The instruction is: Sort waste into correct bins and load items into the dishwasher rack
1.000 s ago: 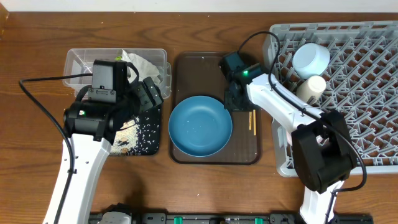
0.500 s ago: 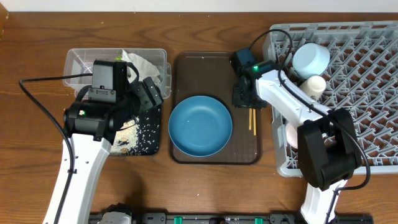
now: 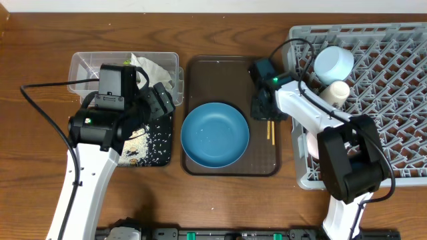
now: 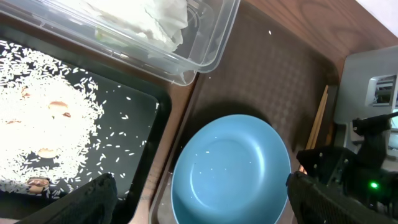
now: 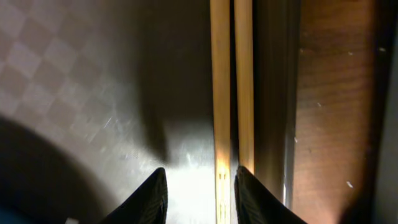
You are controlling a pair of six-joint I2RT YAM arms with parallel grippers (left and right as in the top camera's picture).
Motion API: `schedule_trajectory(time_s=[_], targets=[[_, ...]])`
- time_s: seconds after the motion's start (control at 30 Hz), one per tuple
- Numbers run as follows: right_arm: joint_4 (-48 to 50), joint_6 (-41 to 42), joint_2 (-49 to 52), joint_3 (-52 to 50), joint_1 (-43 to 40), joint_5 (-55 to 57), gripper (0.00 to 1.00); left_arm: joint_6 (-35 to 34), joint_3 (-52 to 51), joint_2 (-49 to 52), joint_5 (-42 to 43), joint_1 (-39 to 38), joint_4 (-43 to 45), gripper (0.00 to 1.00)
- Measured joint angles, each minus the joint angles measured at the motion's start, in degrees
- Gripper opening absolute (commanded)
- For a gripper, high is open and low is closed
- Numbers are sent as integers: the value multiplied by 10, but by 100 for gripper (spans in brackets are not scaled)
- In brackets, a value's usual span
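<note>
Chopsticks point(image 5: 221, 93) on brown tray point(image 3: 227, 80), right gripper point(image 5: 202, 177) parted astride only one of them

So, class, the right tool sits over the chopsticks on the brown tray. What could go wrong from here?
1. The chopsticks lie flat beside the rim of the brown tray, so the rim-side finger of the right tool may lack room and catch only one stick.
2. Lying flat, they could slip out when pinched.

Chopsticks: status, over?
Right pincer open, straddling only one of the chopsticks, no grip yet. Chopsticks flat on brown tray, right beside its rim. Left pincer open, empty.
</note>
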Motion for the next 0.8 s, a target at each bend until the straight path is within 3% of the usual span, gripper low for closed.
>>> schedule_trajectory(time_s=[0.3, 0.73, 0.8], targets=[[46, -1, -1, -26, -1, -8, 26, 0, 0, 0, 0, 0, 0, 90], [40, -15, -1, -26, -2, 3, 1, 0, 0, 0, 0, 0, 0, 90], [40, -16, -1, -26, -2, 3, 1, 0, 0, 0, 0, 0, 0, 90]])
